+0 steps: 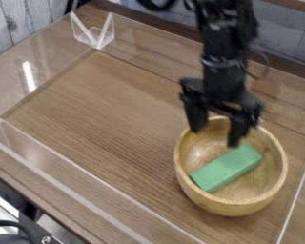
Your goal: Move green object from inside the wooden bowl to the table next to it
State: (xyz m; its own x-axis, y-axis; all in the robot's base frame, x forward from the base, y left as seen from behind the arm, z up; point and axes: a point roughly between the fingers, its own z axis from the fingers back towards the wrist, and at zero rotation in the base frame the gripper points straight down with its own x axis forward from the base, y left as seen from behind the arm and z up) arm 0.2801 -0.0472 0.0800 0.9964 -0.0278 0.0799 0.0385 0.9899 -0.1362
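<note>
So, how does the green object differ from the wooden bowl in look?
The green object is flat, long and rectangular; the wooden bowl is round with a thick rim. The object is bright green, the bowl light tan. The bowl is much larger and holds the object inside. Both are plain in colour.

The scene was evenly and brightly lit, seemingly from above. Glare streaks were seen on the clear acrylic walls (41, 71). Slight motion blur was noted on the gripper (221, 122). Resolution was low; fine detail was lost.
</note>
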